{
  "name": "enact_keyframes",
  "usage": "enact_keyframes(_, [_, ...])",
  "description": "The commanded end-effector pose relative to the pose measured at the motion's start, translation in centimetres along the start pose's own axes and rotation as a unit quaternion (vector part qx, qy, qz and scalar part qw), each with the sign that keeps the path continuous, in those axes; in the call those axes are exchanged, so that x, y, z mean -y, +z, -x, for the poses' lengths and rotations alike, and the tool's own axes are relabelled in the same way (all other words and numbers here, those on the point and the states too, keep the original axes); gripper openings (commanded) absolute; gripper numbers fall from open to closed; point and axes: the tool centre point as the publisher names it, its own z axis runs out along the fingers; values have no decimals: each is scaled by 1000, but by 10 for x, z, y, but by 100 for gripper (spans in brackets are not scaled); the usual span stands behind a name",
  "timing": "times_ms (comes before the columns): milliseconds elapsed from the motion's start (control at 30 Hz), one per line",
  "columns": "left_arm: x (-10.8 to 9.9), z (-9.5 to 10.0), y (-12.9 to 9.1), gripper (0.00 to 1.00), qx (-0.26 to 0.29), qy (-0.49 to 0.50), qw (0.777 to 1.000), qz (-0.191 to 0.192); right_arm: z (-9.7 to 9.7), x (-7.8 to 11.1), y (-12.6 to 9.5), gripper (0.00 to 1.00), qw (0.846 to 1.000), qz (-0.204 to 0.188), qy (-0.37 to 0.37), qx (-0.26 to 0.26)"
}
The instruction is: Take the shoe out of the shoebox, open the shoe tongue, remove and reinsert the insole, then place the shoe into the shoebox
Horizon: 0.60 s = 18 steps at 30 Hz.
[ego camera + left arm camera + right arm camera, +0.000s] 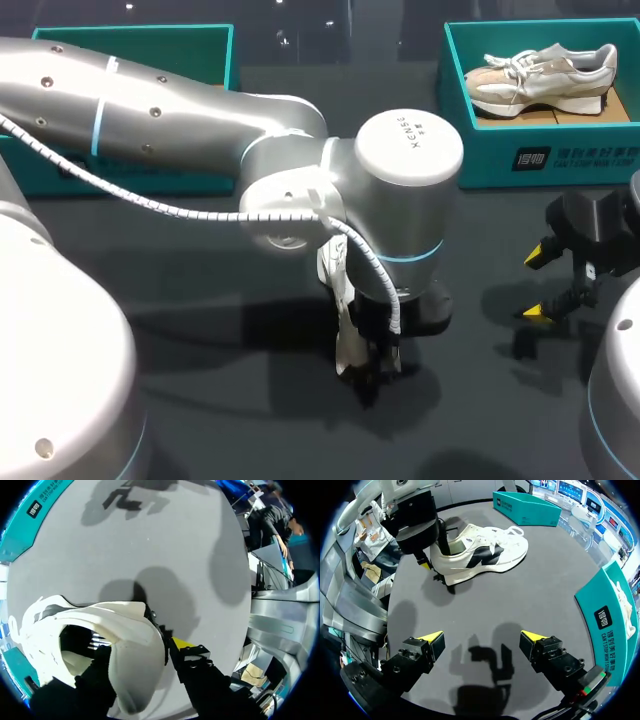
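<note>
A white shoe with black side panels (480, 555) stands on the dark table, toe pointing away from my left arm. My left gripper (436, 555) is at its heel. In the left wrist view the heel wall (125, 625) fills the gap of the left gripper (140, 650): one finger is inside the shoe opening, and the yellow-tipped one (182, 642) lies against the outside. In the head view the left arm hides most of the shoe (340, 340) and the left gripper (372, 375). My right gripper (538, 284) hangs open above bare table to the right, holding nothing (482, 639).
A teal shoebox (540, 165) at the back right holds a second, beige and white shoe (545, 75). Another teal box (140, 45) stands at the back left, partly behind my left arm. Bare table lies between the two grippers.
</note>
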Motion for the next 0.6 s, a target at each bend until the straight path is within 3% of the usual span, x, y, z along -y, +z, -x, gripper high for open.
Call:
enact_keyframes(33, [-2, 2, 2, 0, -4, 0, 1000, -4, -2, 0, -1, 100, 1000, -1, 0, 1])
enact_keyframes(400, [-4, -2, -11, 0, -10, 6, 1000, -15, -2, 0, -1, 100, 1000, -1, 0, 1])
enact_keyframes(600, [-15, 2, -46, 0, -33, 12, 999, -24, -2, 0, -1, 100, 1000, -1, 0, 1])
